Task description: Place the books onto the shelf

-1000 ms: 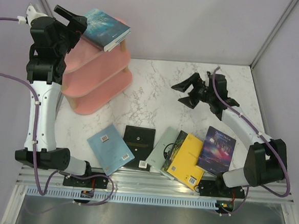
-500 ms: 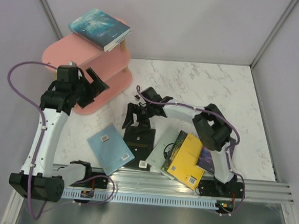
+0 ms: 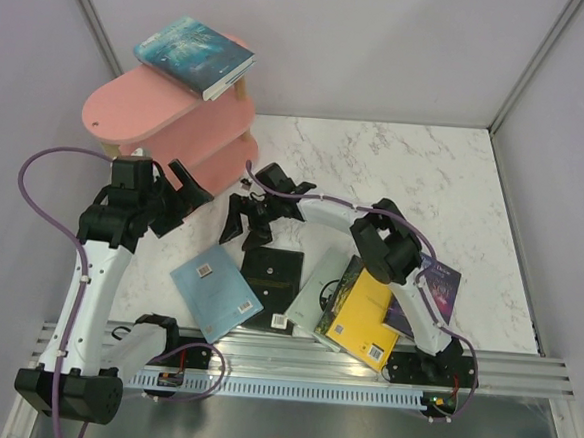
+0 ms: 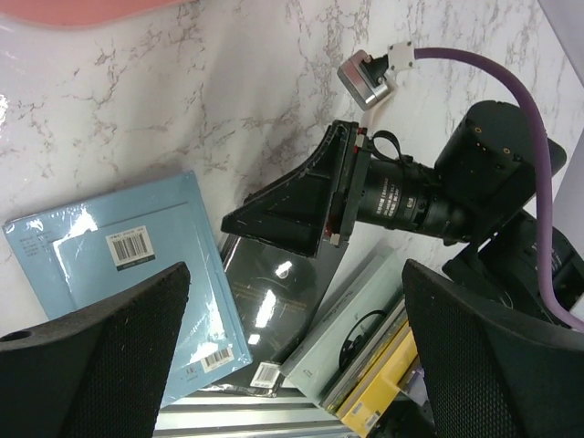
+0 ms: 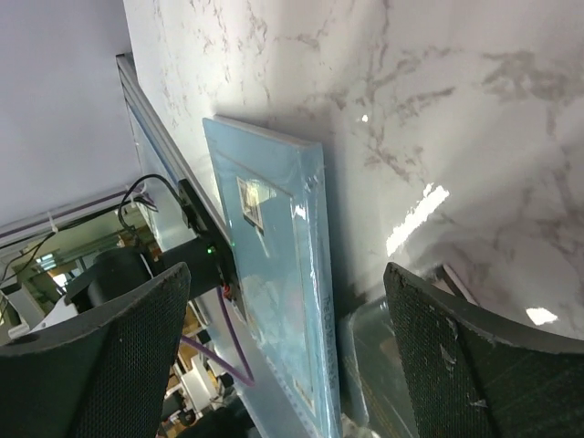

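Observation:
One teal starry book (image 3: 193,57) lies on the top board of the pink shelf (image 3: 139,113). The other books lie flat along the near edge: pale blue (image 3: 217,291), black (image 3: 273,275), grey-green (image 3: 315,293), yellow (image 3: 366,311) and purple (image 3: 430,287). My left gripper (image 3: 180,197) hangs open beside the shelf's lower boards, holding nothing. In the left wrist view, the left gripper (image 4: 292,274) looks down on the pale blue book (image 4: 128,274) and the black book (image 4: 265,310). My right gripper (image 3: 245,225) stands open just behind the black book. Between the jaws of the right gripper (image 5: 285,274) shows the pale blue book (image 5: 274,274), untouched.
The right gripper (image 4: 301,205) and its purple cable (image 4: 511,82) cross the left wrist view, close to my left fingers. Grey walls enclose the marble table (image 3: 376,165) on three sides. An aluminium rail (image 3: 302,355) runs along the near edge.
The left arm came down from the shelf's top to beside its lower boards. The right arm swung left across the table to the black book. The books have not moved.

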You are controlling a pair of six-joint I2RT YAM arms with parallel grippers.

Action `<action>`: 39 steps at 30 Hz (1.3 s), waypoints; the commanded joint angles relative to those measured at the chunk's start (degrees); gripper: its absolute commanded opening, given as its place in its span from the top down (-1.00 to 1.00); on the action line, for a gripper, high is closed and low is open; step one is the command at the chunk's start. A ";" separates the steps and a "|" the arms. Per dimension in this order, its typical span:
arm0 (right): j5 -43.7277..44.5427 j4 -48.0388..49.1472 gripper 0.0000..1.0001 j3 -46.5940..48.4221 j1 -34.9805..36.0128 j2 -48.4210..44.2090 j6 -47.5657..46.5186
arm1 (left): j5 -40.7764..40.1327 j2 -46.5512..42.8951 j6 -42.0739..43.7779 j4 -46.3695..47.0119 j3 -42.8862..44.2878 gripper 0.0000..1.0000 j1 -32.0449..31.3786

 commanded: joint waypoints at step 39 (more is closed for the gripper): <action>-5.85 34.16 1.00 -31.95 -4.86 -16.43 16.82 | 0.77 -8.22 7.17 0.04 1.82 -1.00 0.19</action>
